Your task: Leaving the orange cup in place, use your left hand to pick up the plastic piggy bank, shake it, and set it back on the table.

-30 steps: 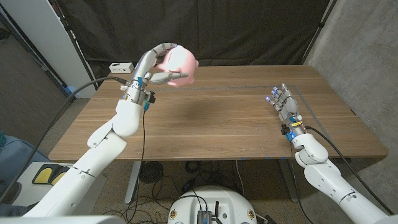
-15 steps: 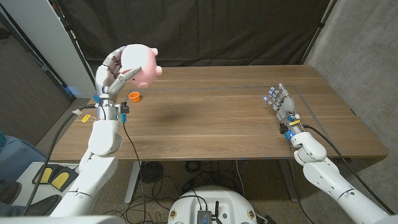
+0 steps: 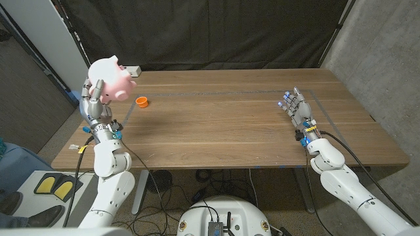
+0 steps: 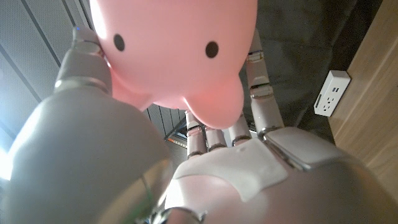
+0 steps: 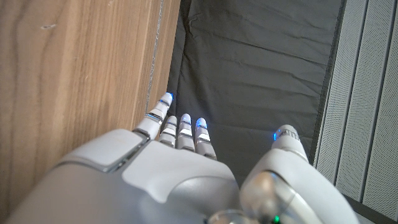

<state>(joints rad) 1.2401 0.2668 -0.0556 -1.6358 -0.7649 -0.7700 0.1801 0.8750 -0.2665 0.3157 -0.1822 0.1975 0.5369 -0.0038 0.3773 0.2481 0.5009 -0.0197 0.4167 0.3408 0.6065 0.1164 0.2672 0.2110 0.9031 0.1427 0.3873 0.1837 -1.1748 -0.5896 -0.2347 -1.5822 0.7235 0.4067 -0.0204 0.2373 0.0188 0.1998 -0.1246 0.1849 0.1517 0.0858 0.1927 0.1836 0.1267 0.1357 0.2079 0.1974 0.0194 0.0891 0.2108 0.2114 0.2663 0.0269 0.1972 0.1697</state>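
1. The fingers of the left hand wrap around the pink piggy bank and hold it tight.
2. The piggy bank is up in the air, above the table's far left corner. It does not touch the table.
3. In the left wrist view, the pig's two black dots face the camera, and the fingers reach up behind the pig.
4. The little orange cup sits on the table just to the right of the raised pig. Nothing touches it.
5. A white power strip lies at the far edge of the table, right behind the pig.
6. The right hand is far away, near the right side of the table. Its fingers are straight and apart and hold nothing.
7. A black curtain hangs behind the table.
8. Between the two hands there is only the orange cup and bare wood.
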